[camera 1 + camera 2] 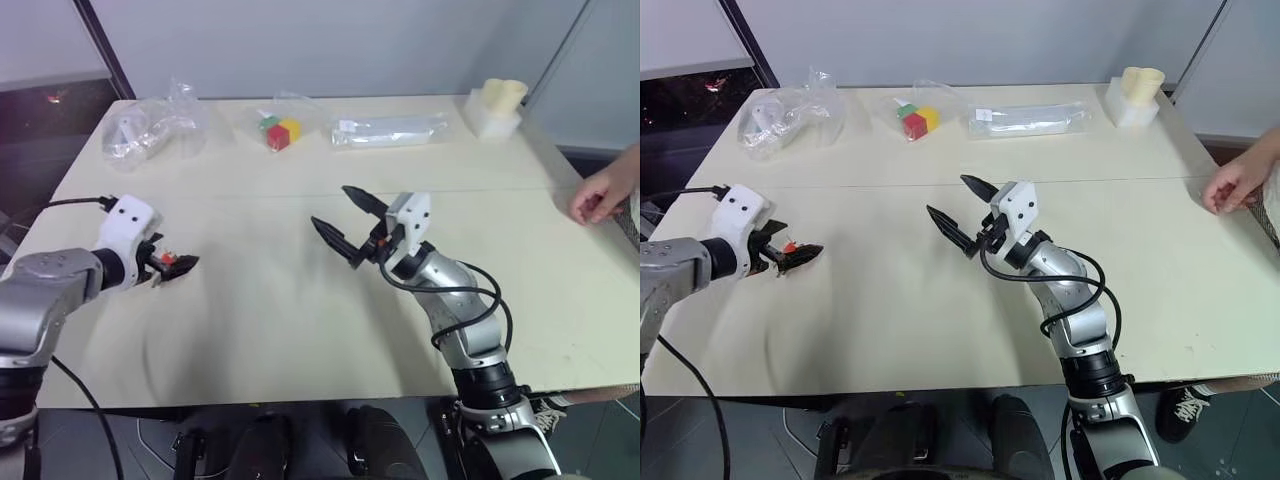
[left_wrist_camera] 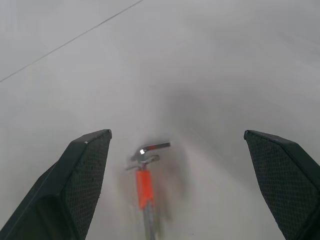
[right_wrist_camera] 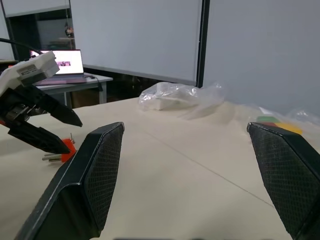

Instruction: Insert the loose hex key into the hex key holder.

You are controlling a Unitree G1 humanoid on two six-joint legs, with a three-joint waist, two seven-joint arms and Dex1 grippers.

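**Both grippers open; holder at left gripper**

The table [image 1: 300, 330] carries the scene. The right gripper [image 1: 345, 222] hovers open, empty, mid-table. The left gripper [image 1: 172, 266] stands open around the holder [image 2: 144, 186] lying on the table, fingers clear of it.

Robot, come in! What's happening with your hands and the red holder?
Both grippers open, empty. Hex key holder on table under left gripper. Nothing blocking.
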